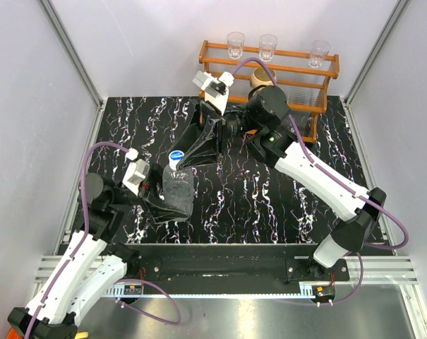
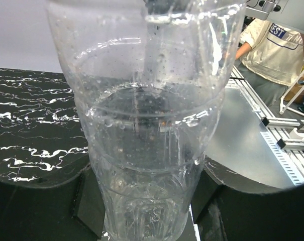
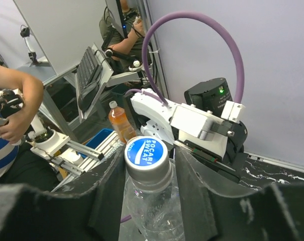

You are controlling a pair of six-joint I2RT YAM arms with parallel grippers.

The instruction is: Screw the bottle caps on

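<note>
The clear ribbed bottle [image 1: 178, 194] is held upright left of centre, well above the black marbled table [image 1: 269, 198], and is clamped round its body by the left gripper [image 1: 171, 205]. Its neck is topped by the blue cap [image 3: 146, 151] (white lettering on it), which is flanked closely by the right gripper [image 3: 147, 168]; whether it is pinched cannot be told.

Top view, station: fixed above and behind my two bases, tilted down over the marbled table [image 1: 255, 212] toward the wooden rack [image 1: 269, 53]; distant, takes in the whole bench.
Left wrist view: rides my left arm [image 1: 79, 261], faces level across the table; the clear bottle [image 2: 146, 125] fills the frame, very near.
Right wrist view: rides my right arm [image 1: 319, 176], faces back toward my left arm; blue cap [image 3: 146, 150] close, low in frame.
Shared: bottle in all three; cap and left arm in top and right wrist views.
</note>
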